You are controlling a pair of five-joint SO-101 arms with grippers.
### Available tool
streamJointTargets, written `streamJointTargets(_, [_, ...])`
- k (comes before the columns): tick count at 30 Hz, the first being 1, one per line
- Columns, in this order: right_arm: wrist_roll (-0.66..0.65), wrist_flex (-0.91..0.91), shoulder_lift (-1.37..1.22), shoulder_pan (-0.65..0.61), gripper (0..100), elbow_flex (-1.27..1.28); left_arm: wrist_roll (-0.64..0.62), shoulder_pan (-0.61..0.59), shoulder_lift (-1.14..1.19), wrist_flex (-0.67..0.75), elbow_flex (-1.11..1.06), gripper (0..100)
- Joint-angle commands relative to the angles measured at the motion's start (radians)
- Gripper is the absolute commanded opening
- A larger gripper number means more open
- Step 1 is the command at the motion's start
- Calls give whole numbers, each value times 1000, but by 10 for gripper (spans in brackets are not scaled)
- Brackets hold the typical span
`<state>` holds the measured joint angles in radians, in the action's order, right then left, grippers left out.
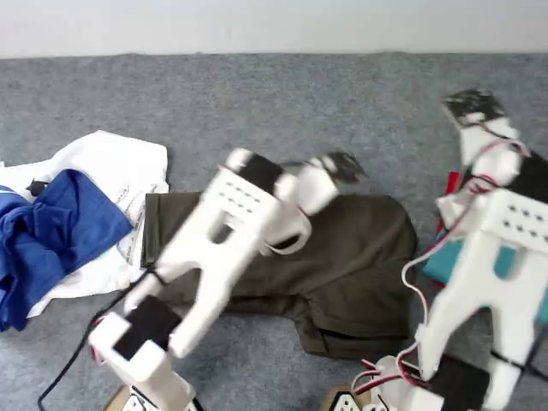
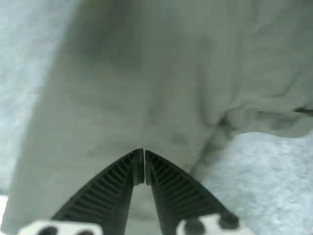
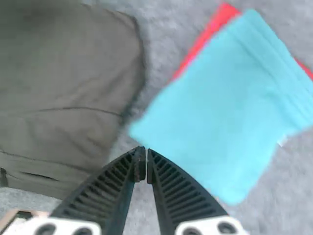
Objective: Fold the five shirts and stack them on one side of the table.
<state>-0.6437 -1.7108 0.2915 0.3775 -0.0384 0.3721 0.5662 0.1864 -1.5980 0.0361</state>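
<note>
An olive shirt (image 1: 360, 248) lies partly folded in the middle of the grey carpet. My left gripper (image 2: 140, 155) is shut and empty, just above that olive shirt (image 2: 146, 73); from above the left gripper (image 1: 342, 165) sits over the shirt's far edge. My right gripper (image 3: 142, 152) is shut too, raised over the gap between the olive shirt (image 3: 58, 73) and a folded teal shirt (image 3: 230, 107) that lies on a red shirt (image 3: 215, 24). In the high view the right gripper (image 1: 471, 103) stands at the far right.
A crumpled white shirt (image 1: 111, 163) with a blue shirt (image 1: 60, 223) on top lies at the left edge. The teal shirt (image 1: 441, 261) and the red shirt (image 1: 451, 182) sit under the right arm. Bare grey carpet (image 1: 257, 94) stretches along the far side.
</note>
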Motion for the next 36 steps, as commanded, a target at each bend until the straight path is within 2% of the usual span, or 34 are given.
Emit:
streamJointTargets(1, [-60, -31, 108, 122, 14, -57, -11, 110, 34, 6, 36, 36])
streamJointTargets(7, [-114, -38, 166, 277, 15, -52, -12, 267, 83, 8, 36, 148])
streamJointTargets(14, [-114, -38, 173, 340, 15, -52, -11, 413, 92, 9, 38, 208])
streamJointTargets(20, [-112, -38, 173, 340, 15, -52, -9, 423, 129, 58, 41, 233])
streamJointTargets(36, [-109, -36, 163, 337, 15, -52, -3, 427, 459, 58, 186, 227])
